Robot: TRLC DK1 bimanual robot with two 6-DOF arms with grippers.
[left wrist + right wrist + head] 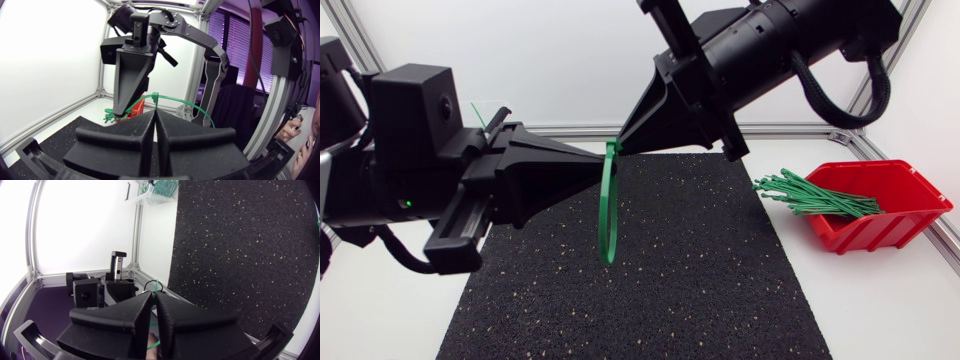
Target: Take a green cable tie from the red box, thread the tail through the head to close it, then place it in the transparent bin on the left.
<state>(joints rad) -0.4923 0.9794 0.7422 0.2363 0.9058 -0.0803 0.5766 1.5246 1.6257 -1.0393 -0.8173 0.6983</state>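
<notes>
A green cable tie (608, 210) hangs as a closed loop above the black mat, its head at the top between both gripper tips. My left gripper (603, 164) comes in from the left, shut on the tie near its head (155, 96). My right gripper (621, 147) slants down from the upper right and pinches the tie's thin tail (156, 287) at its fingertips. The red box (895, 205) stands at the right with a bundle of green ties (812, 195) sticking out. The transparent bin (150, 195), holding green ties, shows ahead of the right gripper in the right wrist view.
A black speckled mat (670, 280) covers the middle of the white table. An aluminium frame rail (800, 130) runs along the far edge behind the mat.
</notes>
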